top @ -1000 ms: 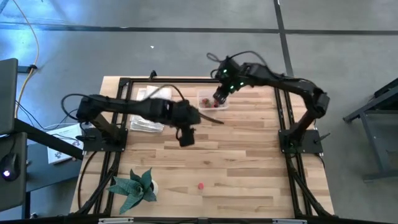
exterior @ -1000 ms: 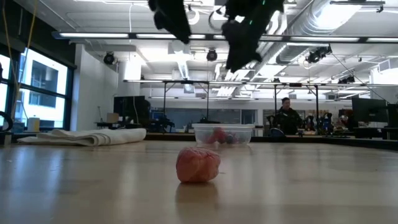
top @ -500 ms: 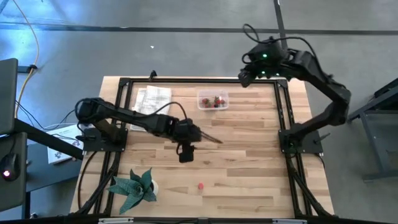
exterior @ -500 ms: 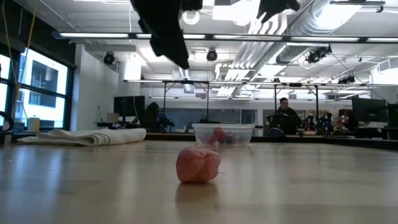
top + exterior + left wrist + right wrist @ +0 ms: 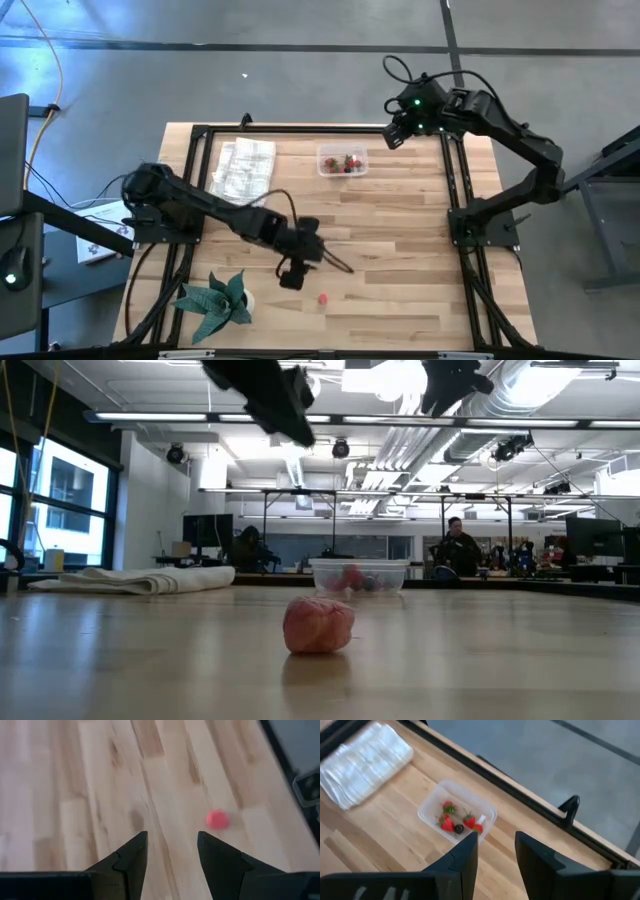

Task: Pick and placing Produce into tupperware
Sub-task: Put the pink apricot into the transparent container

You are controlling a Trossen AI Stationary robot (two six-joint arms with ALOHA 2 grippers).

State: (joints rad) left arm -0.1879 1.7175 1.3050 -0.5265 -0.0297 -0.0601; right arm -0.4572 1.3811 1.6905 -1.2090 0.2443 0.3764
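Note:
One red piece of produce lies alone on the wood near the table's front; it also shows in the low view and the left wrist view. The clear tupperware stands near the far edge with several red pieces and a dark one inside. My left gripper hangs open and empty above the table, a little left of and behind the lone piece. My right gripper is open and empty, raised over the table's far right, right of the tupperware.
A white folded cloth lies at the far left. A green leafy plant stands at the front left corner. A black frame rail runs along the far edge. Bare wood lies between the tupperware and the lone piece.
My left gripper has gone from the table's middle toward the near edge and the lone red piece. My right gripper has risen from over the tupperware and drawn back toward the far right corner.

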